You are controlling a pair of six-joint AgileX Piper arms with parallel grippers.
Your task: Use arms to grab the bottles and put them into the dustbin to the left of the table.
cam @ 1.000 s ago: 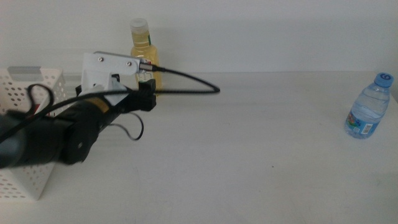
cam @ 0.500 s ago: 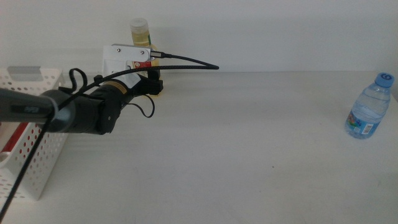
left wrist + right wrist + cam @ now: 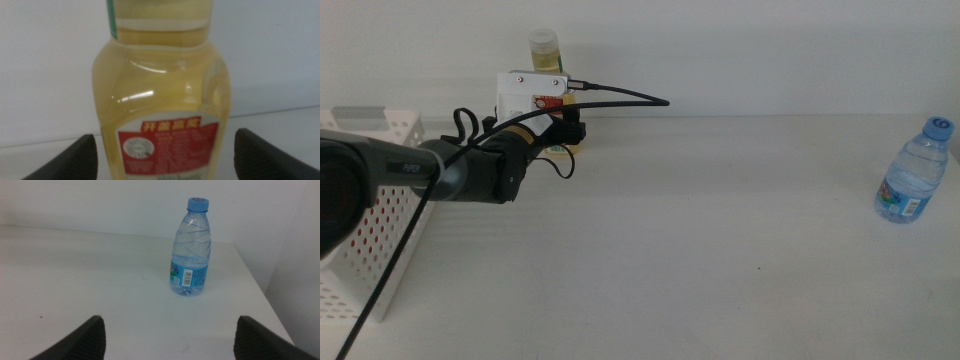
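Yellow-liquid bottle (image 3: 162, 115) between open left tool (image 3: 162, 155)

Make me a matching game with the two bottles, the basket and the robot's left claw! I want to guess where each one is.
Things:
1. yellow-liquid bottle
2. water bottle
3. white basket
4. left gripper

Places:
A. at the table's left edge
B. standing alone at the far right of the table
C. open, one jaw on each side of a bottle
D. at the back of the table, between two jaws

Pairs: 1-D, 2-B, 3-A, 4-C
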